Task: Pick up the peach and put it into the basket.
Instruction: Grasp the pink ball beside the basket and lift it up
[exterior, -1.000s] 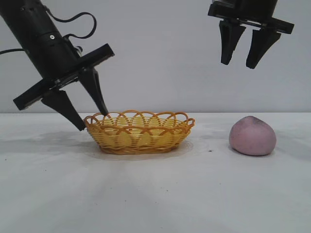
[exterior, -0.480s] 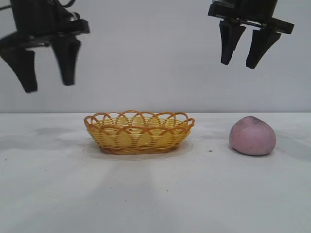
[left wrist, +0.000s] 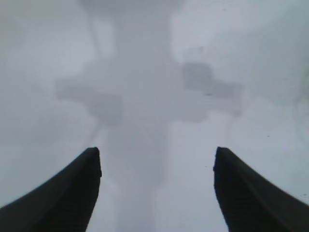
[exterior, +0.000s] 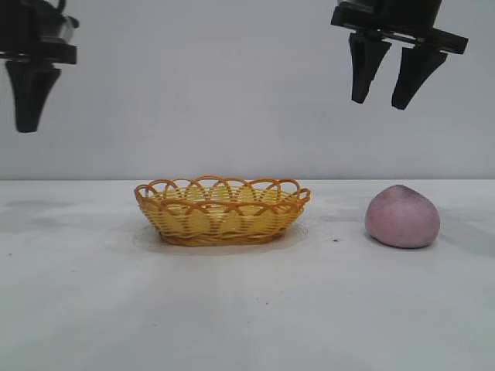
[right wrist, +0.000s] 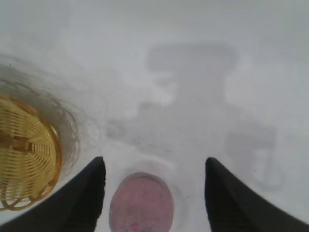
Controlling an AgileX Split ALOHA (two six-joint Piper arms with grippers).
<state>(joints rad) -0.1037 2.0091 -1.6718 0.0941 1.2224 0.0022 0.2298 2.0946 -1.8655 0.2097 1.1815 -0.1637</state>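
Observation:
The mauve-pink peach (exterior: 402, 216) rests on the white table at the right. It also shows in the right wrist view (right wrist: 141, 203), below and between the fingers. The yellow wicker basket (exterior: 222, 209) with an orange-brown looped rim stands left of centre and is empty; its edge shows in the right wrist view (right wrist: 29, 154). My right gripper (exterior: 384, 100) hangs open and empty high above the peach, slightly to its left. My left gripper (left wrist: 157, 157) is open and empty, raised high at the far left edge of the exterior view, well away from the basket.
The white table (exterior: 247, 309) runs wide and flat around both objects, with a plain grey wall behind. The left wrist view shows only bare table with the arm's shadow.
My left gripper has lifted off the basket's left rim and swung up and left to the frame edge. The right gripper, peach and basket have not moved.

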